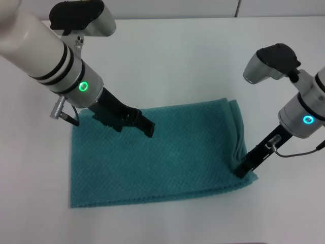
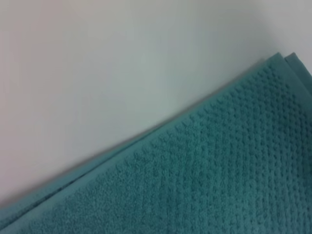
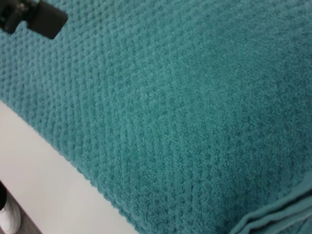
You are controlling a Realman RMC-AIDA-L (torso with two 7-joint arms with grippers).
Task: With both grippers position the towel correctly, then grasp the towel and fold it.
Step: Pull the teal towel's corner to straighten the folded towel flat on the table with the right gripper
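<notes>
Right hand point(image 1: 242, 171) meets towel's point(image 1: 167, 162) right edge; left hand point(image 1: 144, 127) above it.

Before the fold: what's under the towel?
The white table shows all around the towel, which lies in stacked layers at its edge; anything beneath the cloth is covered.

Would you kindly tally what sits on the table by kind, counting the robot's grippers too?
Towel: 1, teal, lying layered on the white table
Grippers: 2, the left gripper over the towel's far left part, the right gripper at its right edge
Total: 3
</notes>
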